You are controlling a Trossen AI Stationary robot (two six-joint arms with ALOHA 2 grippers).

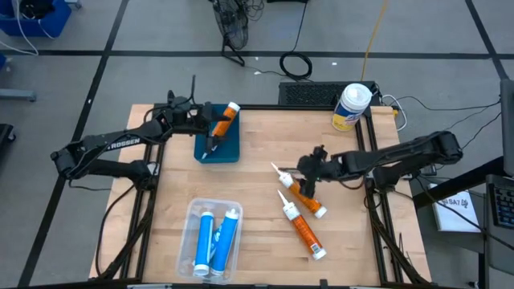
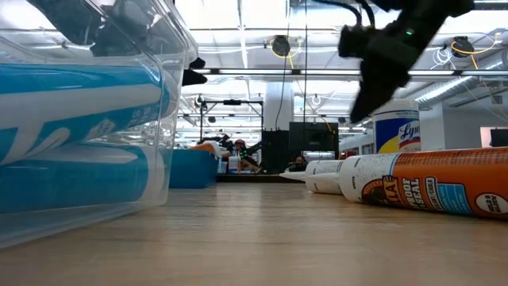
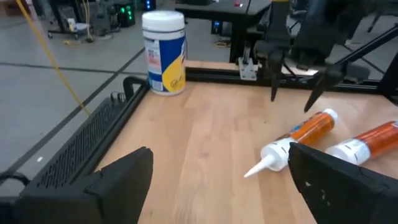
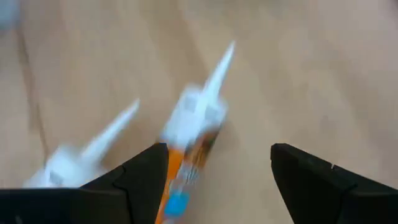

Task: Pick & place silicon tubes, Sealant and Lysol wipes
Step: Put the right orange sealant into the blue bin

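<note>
Overhead, the left gripper (image 1: 210, 128) sits above the blue tray (image 1: 229, 150) at the back left of the desk (image 1: 257, 241), its fingers (image 3: 118, 180) spread wide with nothing between them; an orange tube (image 1: 224, 120) lies tilted on the tray's rim beside it. The right gripper (image 1: 305, 183) hangs over two orange tubes (image 1: 301, 195) near the desk's middle, fingers (image 4: 143, 174) apart and clamped on nothing, one white nozzle (image 4: 214, 74) pointing between them. The Lysol wipes (image 1: 352, 107) stand upright at the back right corner. Three blue tubes (image 1: 217, 241) lie in a clear bin (image 1: 189, 210) at the front.
</note>
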